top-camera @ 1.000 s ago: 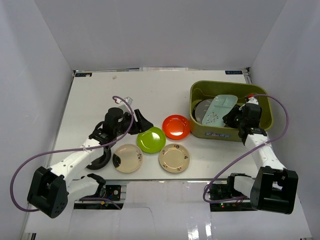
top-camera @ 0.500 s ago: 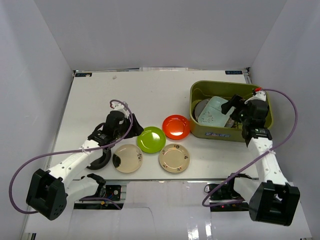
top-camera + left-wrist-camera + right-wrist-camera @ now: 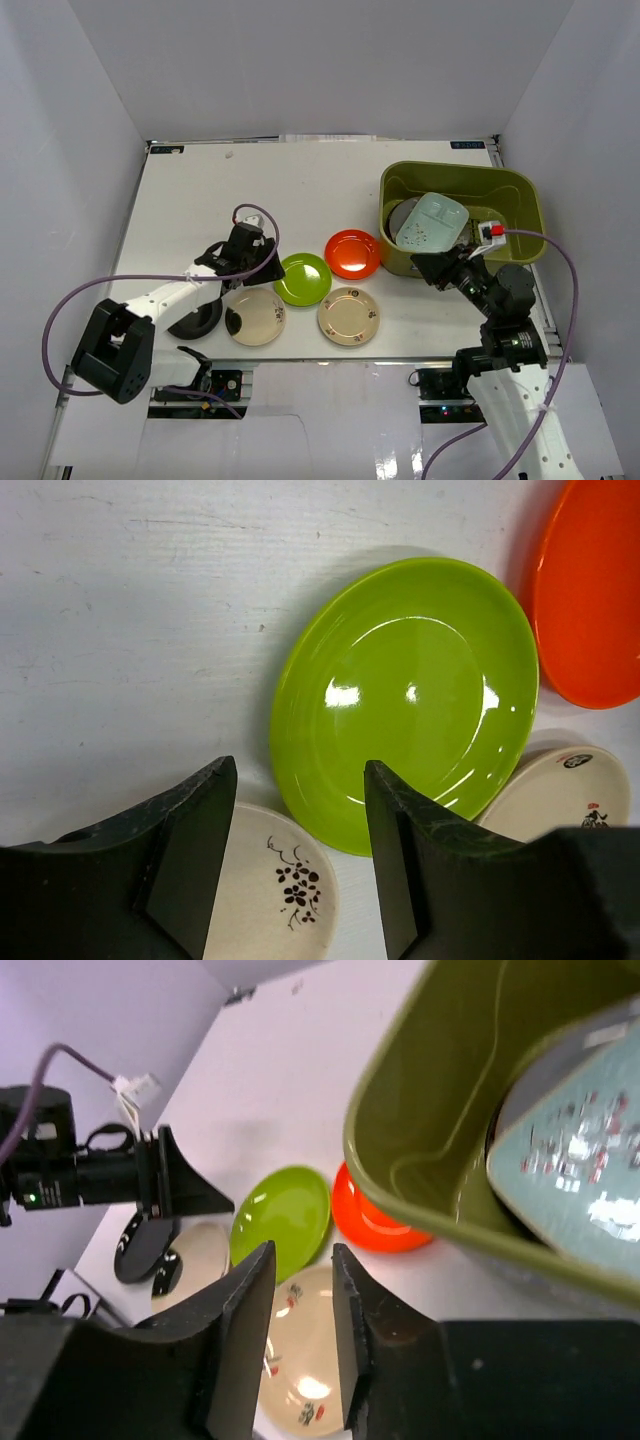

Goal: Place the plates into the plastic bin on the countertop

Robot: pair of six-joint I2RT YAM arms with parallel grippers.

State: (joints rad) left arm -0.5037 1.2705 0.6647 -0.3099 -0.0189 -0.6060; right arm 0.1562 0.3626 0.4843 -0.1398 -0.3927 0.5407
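Left wrist shows left pincer (image 3: 300, 772) spread wide beside lime green plate (image 3: 410, 695).

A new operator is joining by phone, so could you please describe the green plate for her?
Start at the olive bin on the right of the white table and move left past the orange plate beside it. The green plate comes next, just behind the two cream plates at the near edge. It alone is bright lime, and plain where the cream ones carry small motifs.
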